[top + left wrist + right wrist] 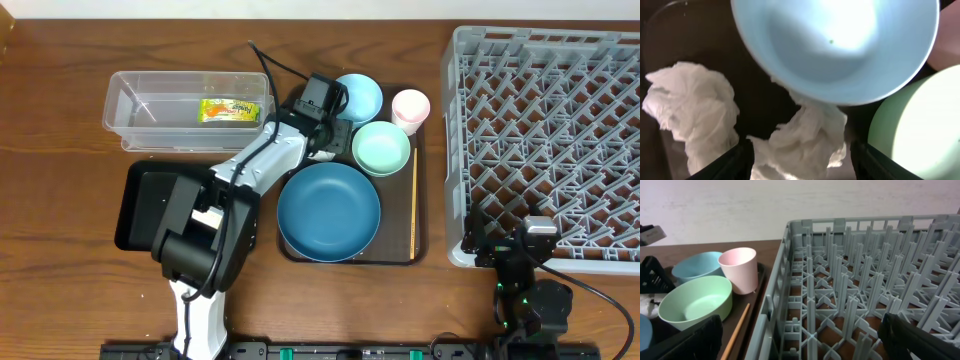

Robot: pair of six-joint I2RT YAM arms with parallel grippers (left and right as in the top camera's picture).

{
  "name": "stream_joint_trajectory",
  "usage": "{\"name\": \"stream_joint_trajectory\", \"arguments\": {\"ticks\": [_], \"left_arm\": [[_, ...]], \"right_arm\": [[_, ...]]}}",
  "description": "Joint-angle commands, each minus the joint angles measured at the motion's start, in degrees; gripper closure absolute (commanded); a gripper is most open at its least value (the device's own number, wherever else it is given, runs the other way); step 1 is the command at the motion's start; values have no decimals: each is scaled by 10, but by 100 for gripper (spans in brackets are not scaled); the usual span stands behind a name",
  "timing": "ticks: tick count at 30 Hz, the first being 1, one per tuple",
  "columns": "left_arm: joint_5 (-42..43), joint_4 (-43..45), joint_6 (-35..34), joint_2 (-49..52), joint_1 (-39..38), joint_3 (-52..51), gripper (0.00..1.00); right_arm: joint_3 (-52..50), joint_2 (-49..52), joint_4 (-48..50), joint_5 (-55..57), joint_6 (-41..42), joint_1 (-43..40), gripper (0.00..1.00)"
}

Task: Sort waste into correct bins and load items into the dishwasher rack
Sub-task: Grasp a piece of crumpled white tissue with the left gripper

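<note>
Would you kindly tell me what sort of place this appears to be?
Probably a tabletop dish-clearing station: a grey dishwasher rack, a loaded brown tray, and a clear tub holding a wrapper.

- A brown wooden surface [60,250] is stretching across the whole overhead view, its grain running from side to side.
- A dark brown serving tray [396,240] is lying flat on it, near the middle.
- A pale wall [790,205] is rising just behind the surface's far edge.
</note>
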Motion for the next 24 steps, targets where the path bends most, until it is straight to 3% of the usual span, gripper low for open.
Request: {"name": "stream_joint_trajectory", "arguments": {"ticks": [1,4,8,12,17,24], "left_arm": [[-3,7,16,27,-1,1,37],[-3,7,16,38,-1,1,40],[-3,19,16,36,-1,1,54],[-3,24,15,23,-3,1,59],[-3,-9,15,-34,-4,1,86],[-10,-74,16,-167,-1,1,86]], "right_arm": [[0,-2,-2,2,7,-6,1],[0,-2,-2,2,7,-6,1],[0,-2,-2,2,7,-6,1],[0,-2,-2,2,7,-6,1],[0,-2,-2,2,7,-6,1],[0,-2,-2,2,7,-6,1]]}}
